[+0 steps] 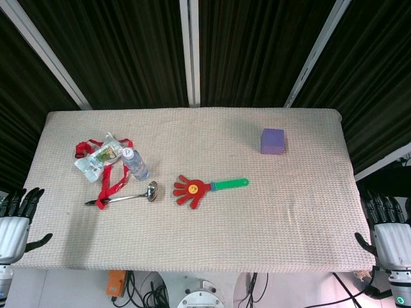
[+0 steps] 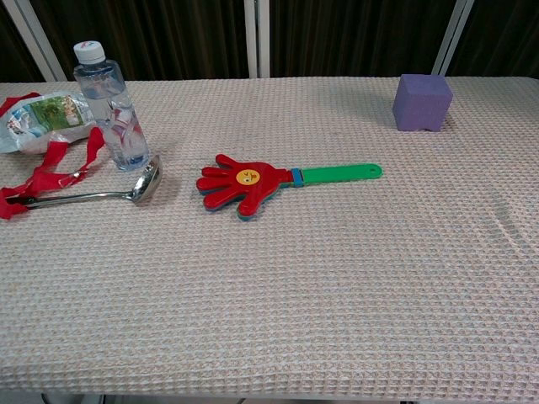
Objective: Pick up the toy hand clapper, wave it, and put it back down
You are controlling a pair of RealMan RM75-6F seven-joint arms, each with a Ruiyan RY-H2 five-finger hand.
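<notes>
Nearest the camera, both hands at the table's near edge: left hand (image 1: 14, 224) and right hand (image 1: 390, 234), fingers spread, empty, well apart from everything. Toy hand clapper (image 1: 207, 188) flat on the woven tablecloth (image 1: 289, 218) near the middle, red palm toward the ladle (image 1: 125, 196), green handle (image 2: 337, 174) toward the purple block (image 1: 272, 141). Water bottle (image 2: 114, 109) upright beside the ladle. Picking up seemingly not yet begun. Next, probably: a reach inward and a close around the handle, likelier from the right.

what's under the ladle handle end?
The red strap wraps around the ladle handle's tip on the table mat. What lies beneath that wrapped part is covered.
</notes>
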